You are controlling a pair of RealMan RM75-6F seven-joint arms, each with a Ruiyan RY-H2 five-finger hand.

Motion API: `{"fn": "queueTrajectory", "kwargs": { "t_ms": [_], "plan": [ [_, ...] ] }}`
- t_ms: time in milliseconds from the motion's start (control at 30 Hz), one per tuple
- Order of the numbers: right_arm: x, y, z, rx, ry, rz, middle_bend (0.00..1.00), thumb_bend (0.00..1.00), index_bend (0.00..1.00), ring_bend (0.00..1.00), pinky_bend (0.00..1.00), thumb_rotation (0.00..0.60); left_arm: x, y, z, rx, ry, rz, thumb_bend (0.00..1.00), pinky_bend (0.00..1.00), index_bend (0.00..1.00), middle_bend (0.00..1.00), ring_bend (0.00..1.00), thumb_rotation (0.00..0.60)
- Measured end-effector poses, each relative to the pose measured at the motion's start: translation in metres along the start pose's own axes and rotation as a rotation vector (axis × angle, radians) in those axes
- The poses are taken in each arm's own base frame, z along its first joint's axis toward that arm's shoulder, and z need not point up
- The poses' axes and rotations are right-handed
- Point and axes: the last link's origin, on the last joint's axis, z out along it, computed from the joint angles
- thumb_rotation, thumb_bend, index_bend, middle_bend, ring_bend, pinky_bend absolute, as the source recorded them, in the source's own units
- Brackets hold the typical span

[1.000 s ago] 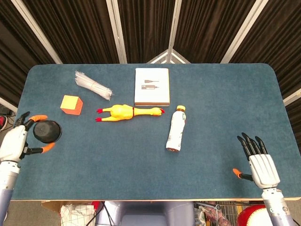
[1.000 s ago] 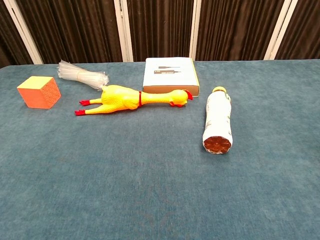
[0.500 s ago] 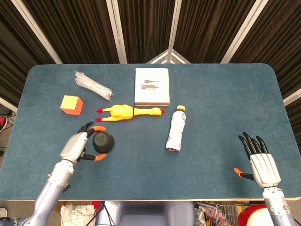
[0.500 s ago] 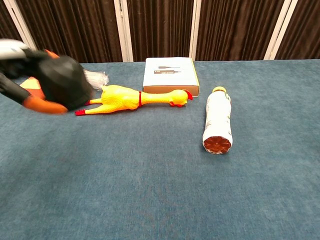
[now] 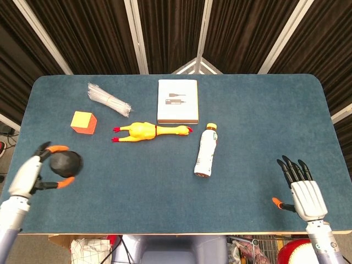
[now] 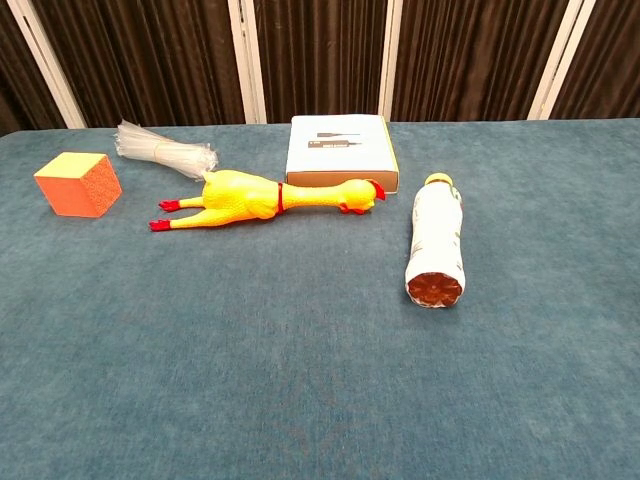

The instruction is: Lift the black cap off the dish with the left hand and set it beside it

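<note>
In the head view my left hand (image 5: 34,173) holds the black cap (image 5: 66,163) between its orange-tipped fingers (image 5: 59,148), over the table's front left part. No dish shows in either view. My right hand (image 5: 305,190) rests at the front right with its fingers spread and nothing in it. Neither hand nor the cap appears in the chest view.
An orange cube (image 5: 83,122) lies left, a clear plastic packet (image 5: 108,99) behind it. A yellow rubber chicken (image 5: 149,132), a white box (image 5: 177,101) and a lying bottle (image 5: 206,151) fill the middle. The chest view shows the cube (image 6: 79,184), chicken (image 6: 262,197) and bottle (image 6: 436,245).
My left hand swung right toward the chicken with the cap half a second ago, then came back left. It has left the chest view. The right hand stayed put.
</note>
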Motion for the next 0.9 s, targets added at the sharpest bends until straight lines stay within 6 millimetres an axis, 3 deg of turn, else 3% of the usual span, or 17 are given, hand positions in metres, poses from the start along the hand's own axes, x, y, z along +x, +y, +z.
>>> {"fn": "queueTrajectory", "kwargs": {
  "t_ms": [167, 267, 333, 467, 633, 733, 833, 900],
  "plan": [
    [-0.004, -0.001, 0.004, 0.000, -0.015, -0.008, 0.00, 0.15, 0.00, 0.13, 0.00, 0.600, -0.028, 0.043, 0.016, -0.129, -0.037, -0.016, 0.48, 0.00, 0.26, 0.50, 0.00, 0.600],
    [-0.005, -0.001, 0.004, 0.003, -0.019, -0.012, 0.00, 0.15, 0.00, 0.13, 0.00, 0.600, -0.030, 0.072, 0.012, -0.205, -0.016, -0.029, 0.48, 0.00, 0.26, 0.50, 0.00, 0.600],
    [-0.005, -0.001, 0.003, 0.004, -0.019, -0.012, 0.00, 0.15, 0.00, 0.13, 0.00, 0.600, -0.025, 0.078, 0.005, -0.220, 0.013, -0.043, 0.48, 0.00, 0.26, 0.50, 0.00, 0.600],
    [-0.005, -0.004, 0.000, 0.011, -0.012, -0.012, 0.00, 0.15, 0.00, 0.13, 0.00, 0.600, -0.019, 0.048, 0.000, -0.142, 0.026, -0.029, 0.49, 0.00, 0.28, 0.50, 0.00, 0.600],
    [-0.007, -0.005, 0.000, 0.012, -0.020, -0.018, 0.00, 0.15, 0.00, 0.13, 0.00, 0.600, -0.017, -0.017, 0.006, 0.005, 0.002, 0.007, 0.50, 0.00, 0.28, 0.50, 0.00, 0.600],
    [-0.009, -0.006, 0.001, 0.011, -0.027, -0.019, 0.00, 0.15, 0.00, 0.13, 0.00, 0.600, -0.026, -0.043, 0.017, 0.060, -0.050, 0.017, 0.50, 0.00, 0.25, 0.49, 0.00, 0.600],
    [-0.009, -0.006, 0.003, 0.009, -0.025, -0.020, 0.00, 0.15, 0.00, 0.13, 0.00, 0.600, -0.035, -0.043, 0.025, 0.050, -0.084, 0.027, 0.50, 0.00, 0.25, 0.49, 0.00, 0.600],
    [-0.008, -0.005, 0.004, 0.005, -0.024, -0.019, 0.00, 0.15, 0.00, 0.13, 0.00, 0.600, -0.037, -0.029, 0.027, 0.012, -0.088, 0.015, 0.50, 0.00, 0.26, 0.50, 0.00, 0.600]
  ]
}}
